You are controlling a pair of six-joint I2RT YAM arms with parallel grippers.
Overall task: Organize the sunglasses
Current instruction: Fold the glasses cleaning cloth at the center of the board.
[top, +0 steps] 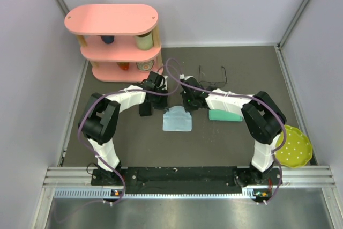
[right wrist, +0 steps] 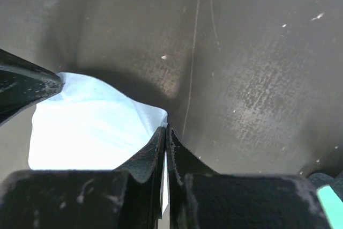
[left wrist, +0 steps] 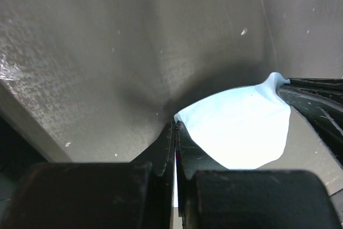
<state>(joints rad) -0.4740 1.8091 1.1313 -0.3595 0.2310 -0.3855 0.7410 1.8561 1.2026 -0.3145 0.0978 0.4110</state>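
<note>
Where the dark table [top: 134, 143] meets the grey walls, its near half lies open. A pink shelf [top: 115, 38] takes the far left corner and a yellow-green plate [top: 293, 146] sits at the near right edge. Both arms bend inward, elbows out, wrists meeting at centre. The left gripper [left wrist: 176, 127] is clamped on the far left corner of the light blue cloth [top: 177, 122], and the right gripper [right wrist: 165, 128] is clamped on its far right corner. The wire-frame sunglasses [top: 213, 76] lie on the table beyond the right wrist, apart from it. A teal case [top: 225, 115] lies just right of the cloth.
</note>
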